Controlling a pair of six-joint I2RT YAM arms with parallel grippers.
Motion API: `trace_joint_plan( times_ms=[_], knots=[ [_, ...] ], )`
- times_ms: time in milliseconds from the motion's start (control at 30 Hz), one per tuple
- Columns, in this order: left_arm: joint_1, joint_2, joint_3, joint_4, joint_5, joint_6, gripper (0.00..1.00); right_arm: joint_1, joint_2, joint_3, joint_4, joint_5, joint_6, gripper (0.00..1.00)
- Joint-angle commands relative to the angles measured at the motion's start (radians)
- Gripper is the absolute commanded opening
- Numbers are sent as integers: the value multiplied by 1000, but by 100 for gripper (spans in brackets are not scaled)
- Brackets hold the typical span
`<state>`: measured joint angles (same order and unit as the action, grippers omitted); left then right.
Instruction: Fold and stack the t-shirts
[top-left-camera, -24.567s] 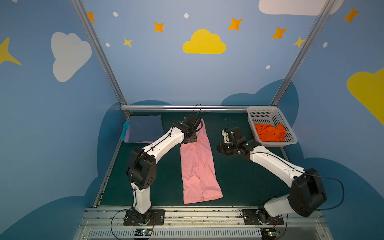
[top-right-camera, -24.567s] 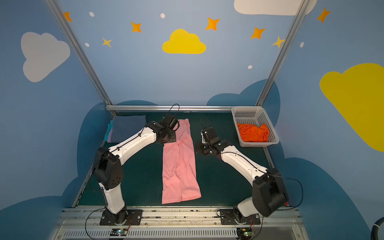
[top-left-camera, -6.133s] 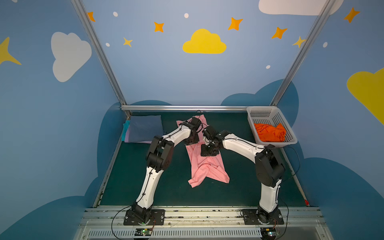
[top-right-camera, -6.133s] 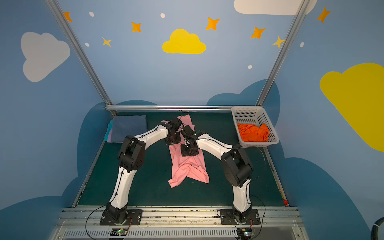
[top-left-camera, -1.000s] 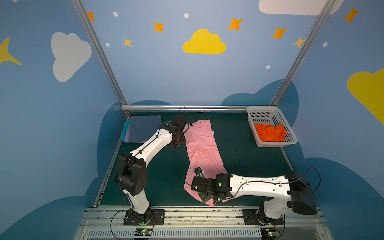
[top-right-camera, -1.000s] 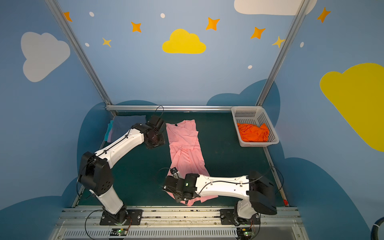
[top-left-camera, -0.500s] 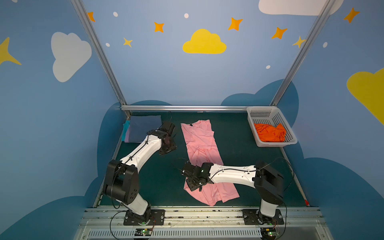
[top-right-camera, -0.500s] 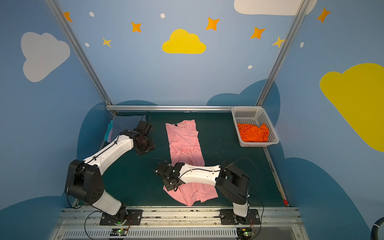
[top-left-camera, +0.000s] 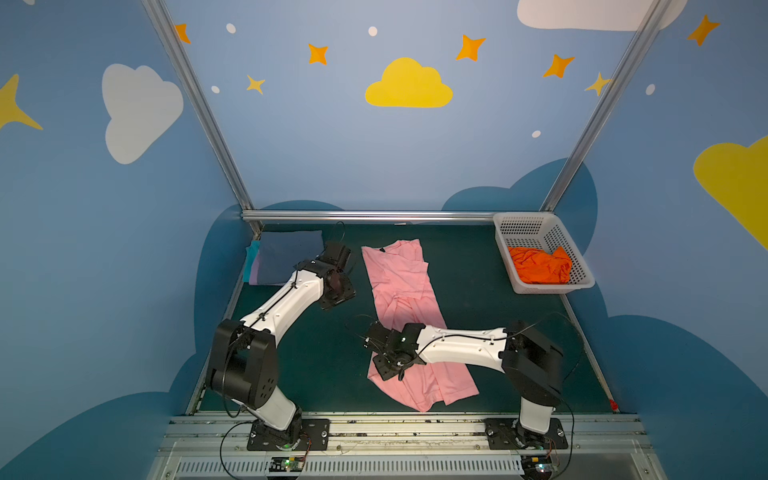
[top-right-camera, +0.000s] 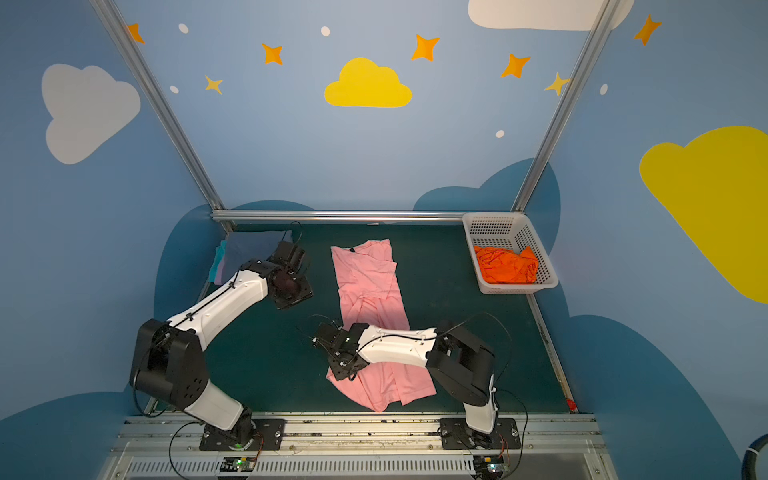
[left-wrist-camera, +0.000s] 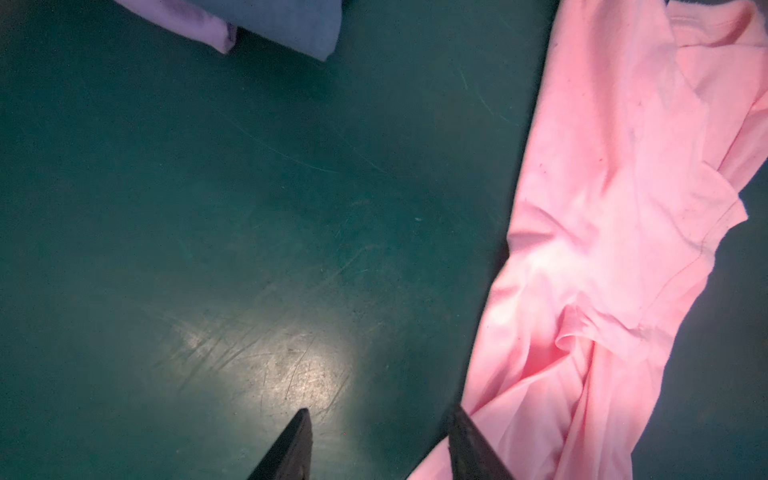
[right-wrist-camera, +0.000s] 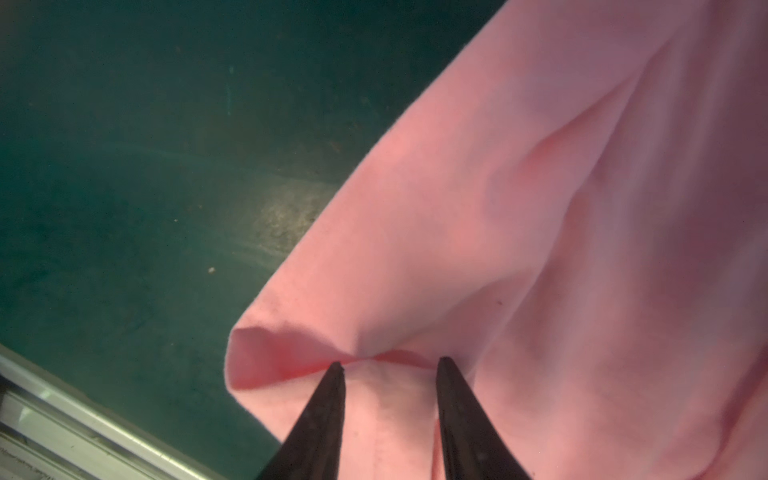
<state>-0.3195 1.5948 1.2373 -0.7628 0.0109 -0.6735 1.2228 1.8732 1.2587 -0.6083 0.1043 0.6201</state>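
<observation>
At the near hem of the pink shirt, the right pincer is found parted and gripping nothing. The shirt, bunched seconds ago, has been drawn out lengthwise mid-table, judged ready for cross-folding. The left pincer, open and empty, has been withdrawn leftward. Farther back, the dark neck label cannot be read.

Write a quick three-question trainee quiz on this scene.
1. True or false: the orange shirt lies in the basket.
2. The folded stack sits: A) at the far left corner of the table; B) in the basket; C) on the pink shirt.
3. Left gripper: open or shut?
Key: 1 true; 2 A; 3 open.
</observation>
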Motion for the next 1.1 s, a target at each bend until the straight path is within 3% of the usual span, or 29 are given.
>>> trace_joint_plan(
  times_ms=[0, 133, 267, 333, 567, 1067],
  knots=[
    [5, -6, -12, -1, 11, -1, 54, -17, 6, -10, 8, -14, -7, 39],
    [4, -3, -9, 0, 14, -3, 54, -18, 14, -15, 21, -47, -5, 36],
    [4, 1, -5, 0, 17, -2, 54, -7, 18, -15, 31, -93, 3, 21],
    [3, 4, -3, -1, 17, -3, 54, 0, 18, -21, 37, -103, 9, 18],
    [4, 5, 1, 2, 24, -1, 53, 1, -10, -71, 35, -83, 26, 33],
    [3, 6, 1, 5, 39, -1, 53, -14, -68, -92, 15, -32, -4, 35]
  ],
)
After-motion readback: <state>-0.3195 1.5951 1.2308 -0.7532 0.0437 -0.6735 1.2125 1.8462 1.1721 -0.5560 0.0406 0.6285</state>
